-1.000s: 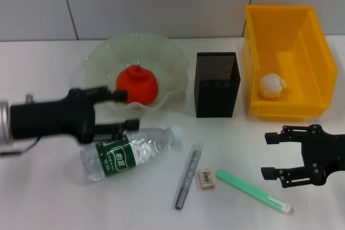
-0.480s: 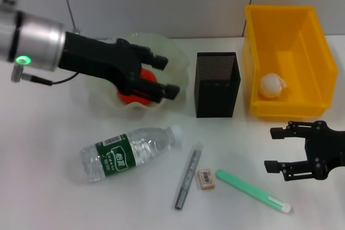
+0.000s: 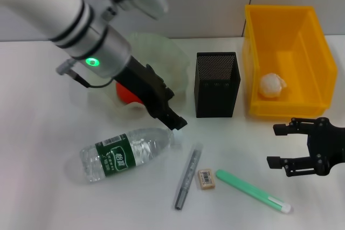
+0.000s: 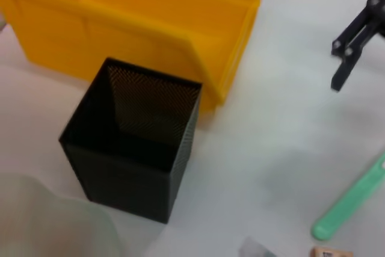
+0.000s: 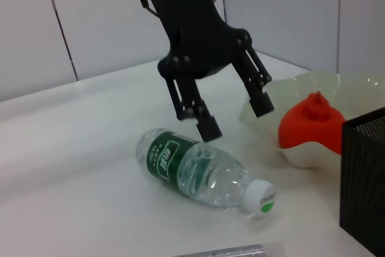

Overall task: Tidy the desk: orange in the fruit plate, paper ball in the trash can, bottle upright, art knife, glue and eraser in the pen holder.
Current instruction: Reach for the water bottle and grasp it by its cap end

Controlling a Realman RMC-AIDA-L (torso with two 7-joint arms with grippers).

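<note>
Now reaching for the bottle (image 3: 128,152), orange (image 3: 127,94) already in the fruit plate (image 3: 173,57).
Left gripper (image 3: 171,114) swung from beside the bottle, up over the plate, down to just above the bottle's cap end, spread wide and empty. Bottle lying flat, near left on the desk (image 3: 38,187). Right gripper (image 3: 279,145) open, idle near right.

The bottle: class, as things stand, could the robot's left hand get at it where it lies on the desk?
Probably yes. The left hand hangs open just above the bottle's cap end, with nothing between them. The bottle lies on its side on bare desk, apart from the art knife and fruit plate.
</note>
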